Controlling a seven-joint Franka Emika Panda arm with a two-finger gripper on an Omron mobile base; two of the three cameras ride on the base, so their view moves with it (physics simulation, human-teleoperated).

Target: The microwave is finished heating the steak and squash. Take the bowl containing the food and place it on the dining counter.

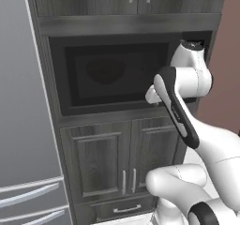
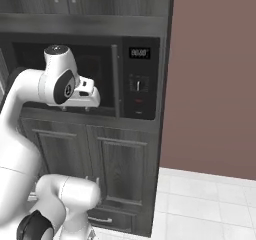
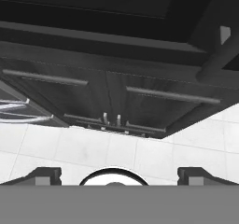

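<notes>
The built-in black microwave (image 1: 115,74) with its dark glass door sits closed in the dark wood cabinet wall, above a pair of lower cabinet doors (image 1: 124,161). Through the glass, near the middle of the cavity, a dim round shape shows: most likely the round reddish-brown wooden-looking bowl (image 1: 105,71). Whatever food lies in it cannot be made out. The long grey bar handle (image 2: 116,79) runs upright along the door's right edge, just left of the black control panel (image 2: 140,79).

The gripper (image 3: 116,174) is released, its two dark fingertips (image 3: 44,175) spread wide with nothing between them. In the right base view the hand (image 2: 82,96) hangs at the door's lower edge, left of the handle and apart from it, aimed down at the lower cabinets and pale floor tiles (image 3: 93,148).

By my judgement the door must come open first, pulled by that stiff bar. The bowl looks rigid, glossy and probably slippery. Its rim is the sensible hold, one finger inside the wall and one outside, kept level so the loose pieces stay in.
</notes>
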